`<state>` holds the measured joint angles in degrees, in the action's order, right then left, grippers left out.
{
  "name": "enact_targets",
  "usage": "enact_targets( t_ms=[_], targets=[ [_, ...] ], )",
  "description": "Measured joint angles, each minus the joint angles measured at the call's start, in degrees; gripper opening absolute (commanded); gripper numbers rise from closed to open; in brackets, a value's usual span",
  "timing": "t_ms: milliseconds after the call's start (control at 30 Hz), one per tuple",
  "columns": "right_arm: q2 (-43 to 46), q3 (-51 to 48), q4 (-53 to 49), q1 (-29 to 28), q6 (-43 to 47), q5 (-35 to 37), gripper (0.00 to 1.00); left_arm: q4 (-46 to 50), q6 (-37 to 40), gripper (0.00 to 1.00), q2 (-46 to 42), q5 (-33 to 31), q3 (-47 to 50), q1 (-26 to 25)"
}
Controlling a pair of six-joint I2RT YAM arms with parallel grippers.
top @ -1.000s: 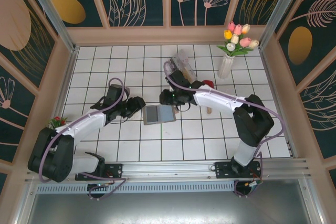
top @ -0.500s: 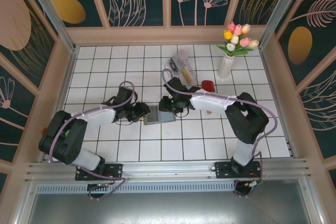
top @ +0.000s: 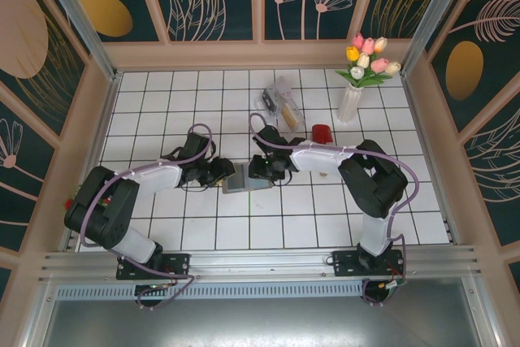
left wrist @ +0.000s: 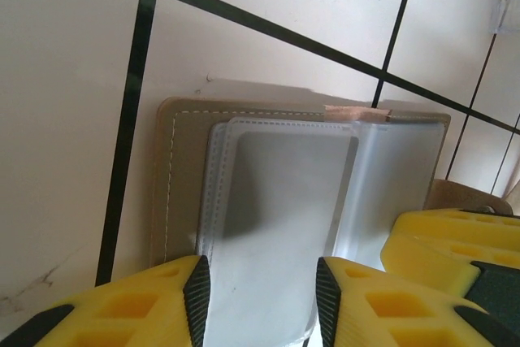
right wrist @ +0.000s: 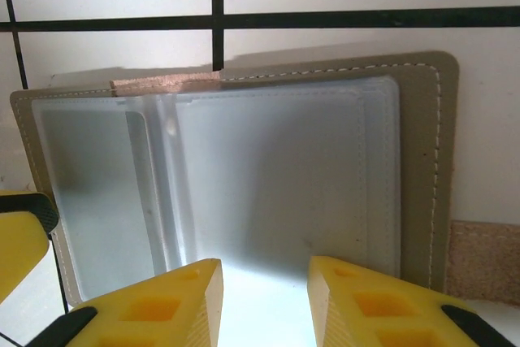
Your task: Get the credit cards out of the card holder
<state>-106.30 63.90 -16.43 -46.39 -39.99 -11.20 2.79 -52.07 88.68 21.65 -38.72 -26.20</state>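
the card holder lies open and flat on the white tiled table, inside face up, about mid-table. it sits between the two grippers and well apart from the clear plastic box farther back.

in the right wrist view the card holder shows a tan outer cover with rounded corners and a line of pale stitching along its edge. over that cover lie frosted grey sleeves, also stitched round, with a fold between a narrower panel and a wider one. a short strip of pinkish-tan leather shows at the far edge by the fold. whether cards sit in the sleeves cannot be told.

from above, its long axis runs left to right across the table, one short end toward each arm. the fold crosses it the short way, near to far. it is turned slightly off the tile lines.

the left gripper is at the holder's left end. in its wrist view the left gripper has its yellow fingers part spread above the grey sleeve, with nothing seen pinched. the right gripper is at the right end. close up, the right gripper is likewise part spread over the wider panel, clamping nothing visible.
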Motion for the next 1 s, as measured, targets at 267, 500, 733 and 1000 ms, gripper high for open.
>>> enact_targets(
  t_ms=[267,500,733,1000],
  targets=[
    [-0.3,0.0,0.2,0.0,0.0,0.0,0.35,-0.1,0.4,0.46,0.7,-0.2,-0.3,0.0],
    [-0.3,0.0,0.4,0.0,-0.1,0.0,0.35,-0.5,0.7,0.49,0.9,0.0,-0.3,0.0],
    [-0.4,0.0,0.6,0.0,-0.5,-0.1,0.34,-0.7,1.0,0.39,1.1,0.6,-0.3,0.0],
    [-0.4,-0.1,0.7,0.0,-0.9,-0.1,0.34,-1.3,1.0,0.39,1.1,2.0,-0.3,0.0]
  ],
)
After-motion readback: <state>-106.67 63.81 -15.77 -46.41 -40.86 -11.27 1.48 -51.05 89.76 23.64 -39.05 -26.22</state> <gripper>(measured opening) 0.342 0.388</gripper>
